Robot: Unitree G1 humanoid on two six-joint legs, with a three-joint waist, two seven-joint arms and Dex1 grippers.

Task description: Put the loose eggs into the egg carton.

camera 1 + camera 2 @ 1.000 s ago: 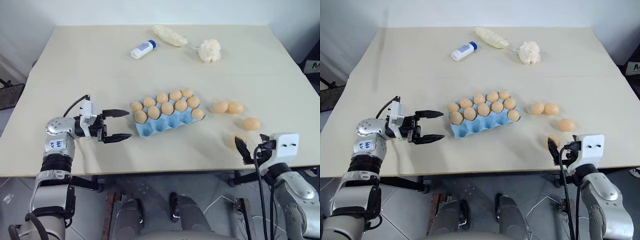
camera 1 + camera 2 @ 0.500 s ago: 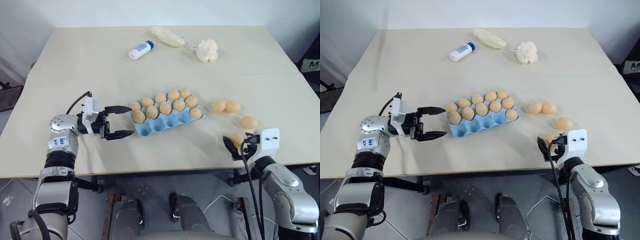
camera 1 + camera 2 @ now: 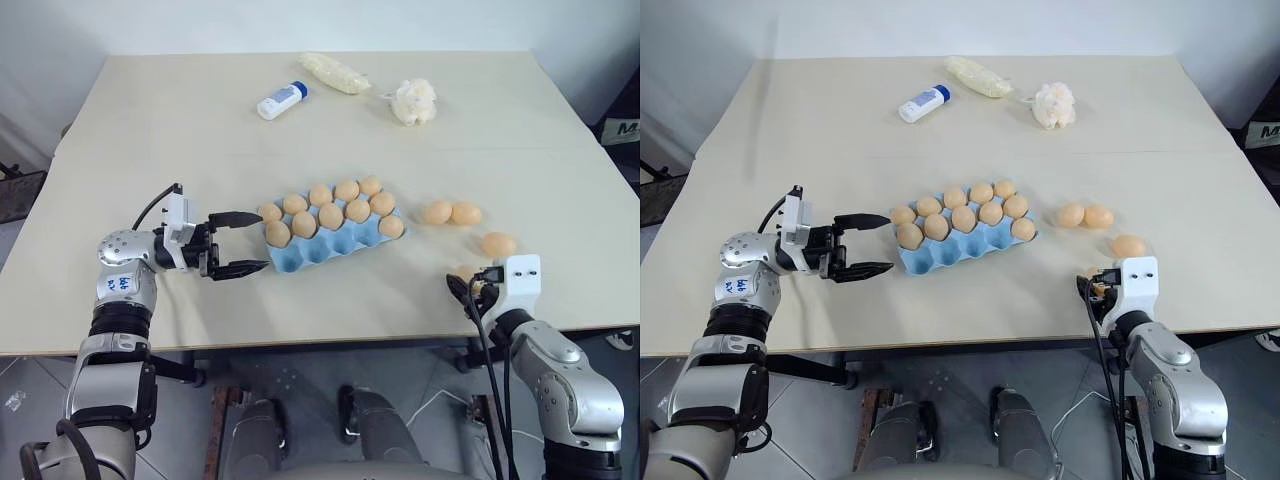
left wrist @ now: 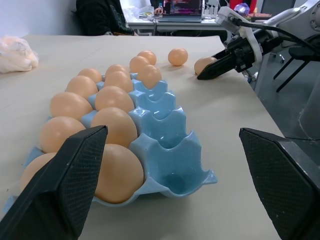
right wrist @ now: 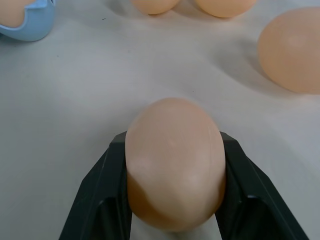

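Closed now are the fingers of the right gripper point(image 5: 172, 200), which stood wide a second ago beside the nearest egg point(image 5: 172, 162); that egg is clamped between the two black fingers point(image 5: 95, 200), low over the table point(image 3: 200, 140) near its front edge. Whether the egg has been lifted clear of the surface cannot be told. Just beyond the grip, three more loose eggs are seen on the bare table: one close by point(image 3: 498, 244), and a touching pair point(image 3: 450, 212) a little farther on, between it and the carton. Further toward the middle, the blue carton point(image 3: 335, 248) is found with its two far rows filled by ten eggs, while the row of cups nearest the robot is left empty but for one egg at its right end. At the carton's far end the left gripper point(image 3: 233, 243) is held level with its fingers spread, close beside the tray and holding nothing; it has barely shifted. By the look of it, most of the job is done: four eggs remain to be placed, the first of them already gripped, and room is there in the open front row.
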